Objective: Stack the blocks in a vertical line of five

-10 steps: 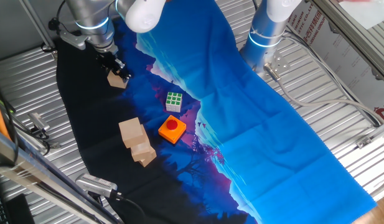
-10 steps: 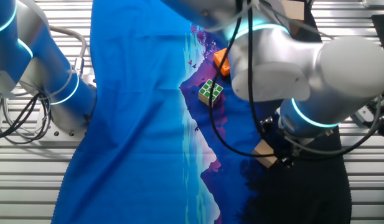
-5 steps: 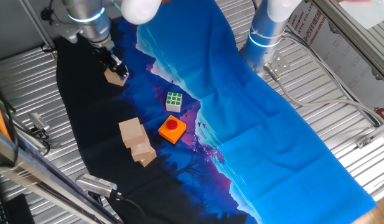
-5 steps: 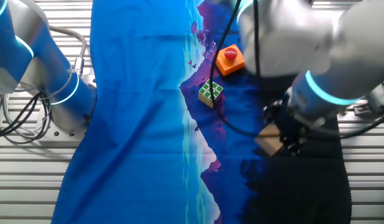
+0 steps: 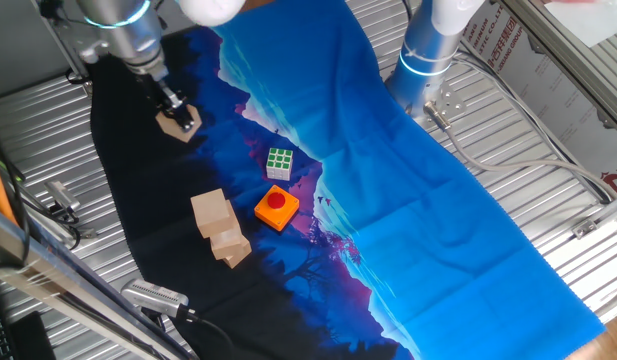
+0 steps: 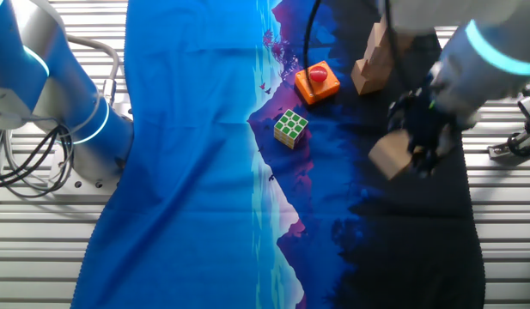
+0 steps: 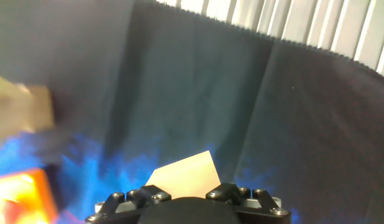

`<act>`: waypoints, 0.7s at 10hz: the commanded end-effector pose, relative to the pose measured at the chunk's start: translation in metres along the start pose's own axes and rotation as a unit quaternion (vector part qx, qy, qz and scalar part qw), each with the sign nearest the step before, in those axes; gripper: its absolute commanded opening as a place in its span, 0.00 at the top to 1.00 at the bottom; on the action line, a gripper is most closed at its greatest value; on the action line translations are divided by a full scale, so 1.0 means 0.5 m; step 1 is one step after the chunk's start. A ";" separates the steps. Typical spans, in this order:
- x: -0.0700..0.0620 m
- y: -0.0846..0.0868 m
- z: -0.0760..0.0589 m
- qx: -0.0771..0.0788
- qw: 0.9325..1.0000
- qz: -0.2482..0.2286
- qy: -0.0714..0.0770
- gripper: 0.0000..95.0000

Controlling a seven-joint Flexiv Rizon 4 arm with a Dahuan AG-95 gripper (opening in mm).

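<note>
My gripper (image 5: 176, 112) is shut on one light-tan wooden block (image 5: 176, 125) and holds it above the black cloth at the far left. In the other fixed view the held block (image 6: 390, 157) hangs at the gripper (image 6: 412, 148), below the other blocks. In the hand view the block (image 7: 184, 175) sits between the jaws (image 7: 185, 190). The other blocks stand piled together (image 5: 212, 213), with one lower at the front (image 5: 231, 248). They also show in the other fixed view (image 6: 371, 67) and as a blur at the hand view's left edge (image 7: 20, 111).
A green-and-white puzzle cube (image 5: 280, 163) and a flat orange block with a red button (image 5: 276, 208) lie right of the pile. Blue and black cloth (image 5: 408, 200) covers the ribbed metal table. A second arm's base (image 5: 426, 60) stands at the back.
The gripper has risen with the block in it and carried it off its spot on the black cloth; in the other fixed view it has moved toward the pile.
</note>
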State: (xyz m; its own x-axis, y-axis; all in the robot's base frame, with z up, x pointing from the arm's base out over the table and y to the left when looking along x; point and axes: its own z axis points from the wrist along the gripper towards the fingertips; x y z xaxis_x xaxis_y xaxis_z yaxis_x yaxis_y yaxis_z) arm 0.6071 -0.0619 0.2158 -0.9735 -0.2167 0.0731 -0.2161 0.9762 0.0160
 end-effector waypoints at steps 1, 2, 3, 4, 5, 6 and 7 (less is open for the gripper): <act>-0.006 0.016 -0.083 -0.004 1.000 0.026 0.006 1.00; 0.006 0.004 -0.093 -0.009 1.000 0.024 0.003 1.00; 0.014 -0.002 -0.105 -0.020 0.999 0.038 0.004 1.00; 0.019 -0.004 -0.115 -0.021 0.999 0.041 0.007 1.00; 0.020 -0.005 -0.115 -0.020 0.999 0.041 0.006 1.00; 0.020 -0.005 -0.115 -0.018 0.999 0.040 0.009 1.00; 0.020 -0.005 -0.115 -0.018 0.999 0.041 0.010 1.00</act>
State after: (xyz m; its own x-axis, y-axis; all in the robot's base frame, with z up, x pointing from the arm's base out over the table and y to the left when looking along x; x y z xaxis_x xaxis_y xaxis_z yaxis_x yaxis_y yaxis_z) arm 0.6019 -0.0661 0.2735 -0.9861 -0.1370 0.0942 -0.1334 0.9901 0.0436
